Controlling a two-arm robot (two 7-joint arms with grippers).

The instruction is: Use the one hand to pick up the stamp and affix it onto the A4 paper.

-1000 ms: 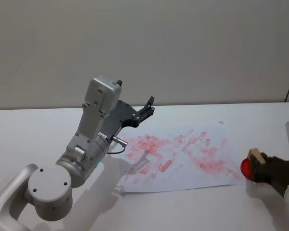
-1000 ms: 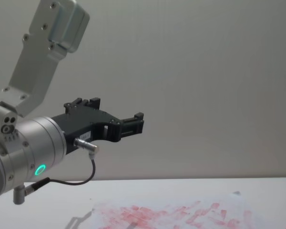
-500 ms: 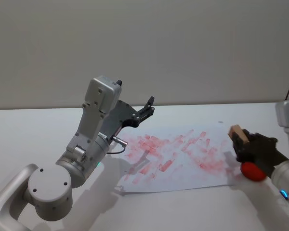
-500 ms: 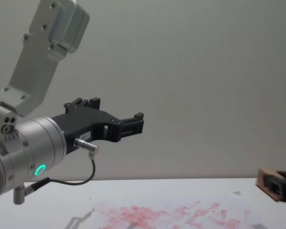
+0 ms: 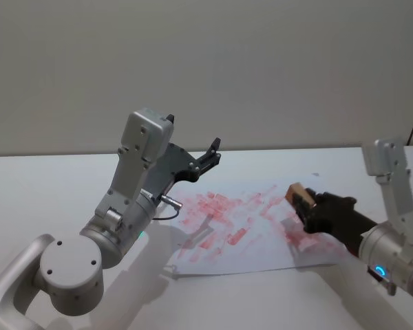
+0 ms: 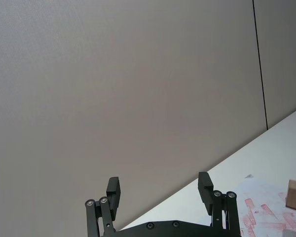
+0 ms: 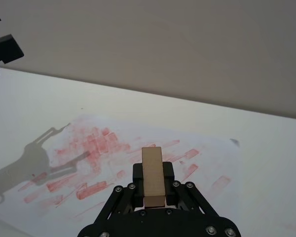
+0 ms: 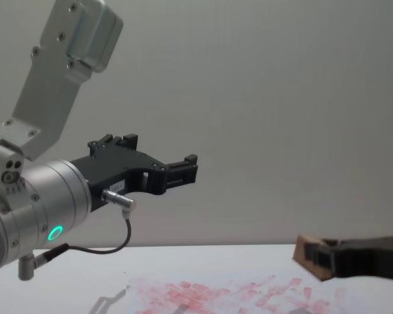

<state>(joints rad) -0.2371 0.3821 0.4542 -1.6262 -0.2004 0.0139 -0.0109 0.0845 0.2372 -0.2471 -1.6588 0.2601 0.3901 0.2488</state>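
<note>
- Right end effector (image 5: 304, 204), black with ribbed fingers, on a pale grey boxy arm link, reaches in over the right part of the A4 paper (image 5: 255, 256), a white sheet crowded with red-pink rectangular prints.
- Its fingers are clamped on the stamp (image 5: 296, 192), a small brown wood-coloured block. One finger sits on each long side.
- In the right wrist view the stamp sticks out past the fingertips, long axis in line with the fingers.
- The stamp is over the A4 paper's right half, nearer the far edge than the near edge, and tilted rather than level.
- In the chest view the stamp sits above the A4 paper with a gap under it, so no contact with the sheet.
- A faint grey shadow lies on the A4 paper just beside the stamp, on the near side.
- Left end effector (image 5: 210, 157), black, on the large silver arm with a glowing green ring (image 8: 54, 232) and a black cable (image 8: 111, 247), is raised above the A4 paper's left edge.
- Left fingers are spread apart and hold nothing. The left wrist view shows the gap between them with grey wall (image 6: 138, 74) behind.
- The left arm's shadow (image 7: 49, 153) falls across the left part of the A4 paper.
- The A4 paper lies flat on the white tabletop (image 5: 55, 179), with prints densest at its left and middle.
</note>
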